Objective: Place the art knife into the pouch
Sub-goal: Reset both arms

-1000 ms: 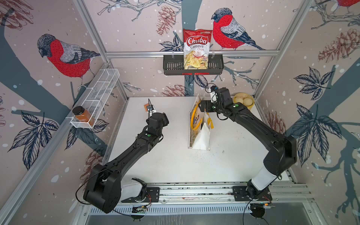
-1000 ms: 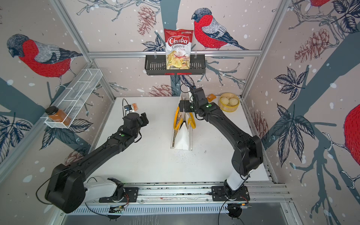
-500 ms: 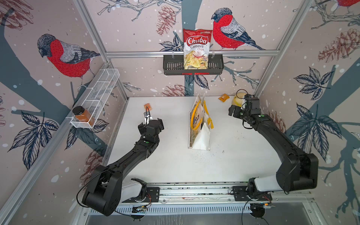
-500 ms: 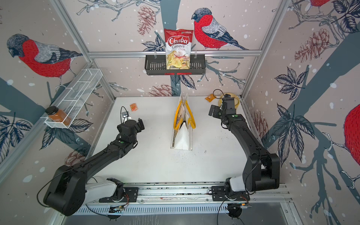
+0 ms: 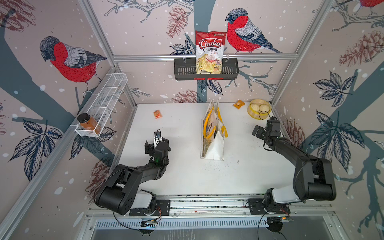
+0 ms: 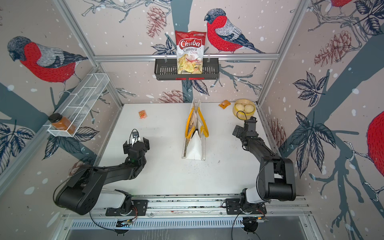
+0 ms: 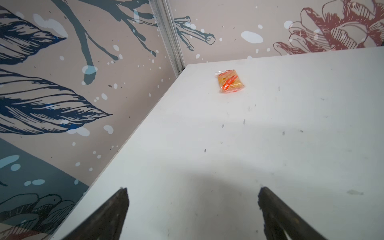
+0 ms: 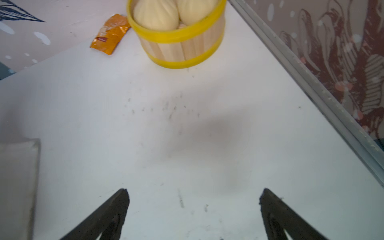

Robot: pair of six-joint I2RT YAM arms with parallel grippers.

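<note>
The pouch (image 5: 215, 148) (image 6: 194, 148), a white tote with yellow handles, stands upright mid-table in both top views, its mouth open upward. The art knife is hidden in every view. My left gripper (image 5: 157, 145) (image 6: 136, 145) hovers left of the pouch, well apart from it. In the left wrist view it (image 7: 192, 191) is open over bare table. My right gripper (image 5: 265, 127) (image 6: 245, 126) is right of the pouch, in front of the tub. The right wrist view shows it (image 8: 193, 192) open and empty, with the pouch's white side (image 8: 18, 176) blurred at the edge.
An orange snack packet (image 5: 157, 114) (image 7: 229, 82) lies at the far left. An orange sachet (image 5: 238, 104) (image 8: 110, 34) lies beside a wooden tub (image 5: 258, 113) (image 8: 180, 47) of buns in the far right corner. The walls carry a black basket (image 5: 182, 70) with chips and a wire shelf (image 5: 108, 93) with a jar.
The right arm swung from the pouch's mouth to the right, near the tub. The left arm drew back from the far-left packet toward the front, its jaws spreading wider.
</note>
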